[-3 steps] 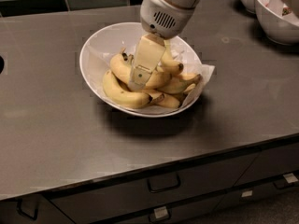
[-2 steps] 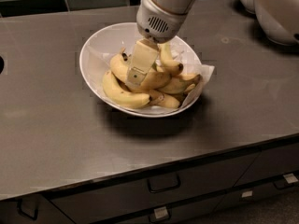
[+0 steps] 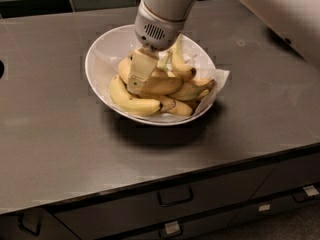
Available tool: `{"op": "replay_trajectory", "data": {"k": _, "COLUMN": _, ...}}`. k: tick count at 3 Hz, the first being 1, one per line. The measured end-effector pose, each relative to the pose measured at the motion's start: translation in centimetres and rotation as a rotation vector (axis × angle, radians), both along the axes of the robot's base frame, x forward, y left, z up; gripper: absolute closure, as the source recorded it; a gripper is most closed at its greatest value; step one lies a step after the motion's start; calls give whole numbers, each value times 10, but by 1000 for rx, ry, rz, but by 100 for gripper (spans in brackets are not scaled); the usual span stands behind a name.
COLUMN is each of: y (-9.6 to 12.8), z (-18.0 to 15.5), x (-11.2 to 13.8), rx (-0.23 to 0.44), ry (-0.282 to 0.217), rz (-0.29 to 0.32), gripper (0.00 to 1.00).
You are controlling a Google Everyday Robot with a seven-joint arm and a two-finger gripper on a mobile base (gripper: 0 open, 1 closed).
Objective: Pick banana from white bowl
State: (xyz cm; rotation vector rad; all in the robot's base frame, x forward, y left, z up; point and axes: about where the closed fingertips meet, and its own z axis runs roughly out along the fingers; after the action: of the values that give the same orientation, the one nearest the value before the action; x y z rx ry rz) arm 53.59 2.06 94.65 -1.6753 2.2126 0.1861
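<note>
vs 1 s ago: gripper (image 3: 136,86) has slid left in frame, from over the middle of the pile to its left part. The arm's pale body now fills the upper right corner. Bowl (image 3: 102,46) and pile look unmoved.

Gripper is down in the bowl, tip on the pile just above the banana (image 3: 131,104). Can't tell if it's open, closed or gripping anything.

Banana lies in the bowl at the pile's front left, curved along the near rim, dark stem tip pointing right.

Counts:
- 1 bowl, centre-left of frame on the counter (image 3: 60,139)
- 1 paper liner (image 3: 220,81), poking over the bowl's right rim
- bananas: at least 5 visible; they overlap, so exact count unclear
- 1 gripper
- drawer handles under the counter edge: 2 clear, one at bottom centre (image 3: 175,196), one at bottom left (image 3: 30,224)
</note>
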Motion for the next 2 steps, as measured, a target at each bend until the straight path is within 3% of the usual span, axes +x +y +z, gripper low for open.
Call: {"op": "replay_trajectory", "data": {"k": 2, "y": 21, "z": 7, "x": -13, "rx": -93, "ry": -32, "rz": -41, "gripper": 50}}
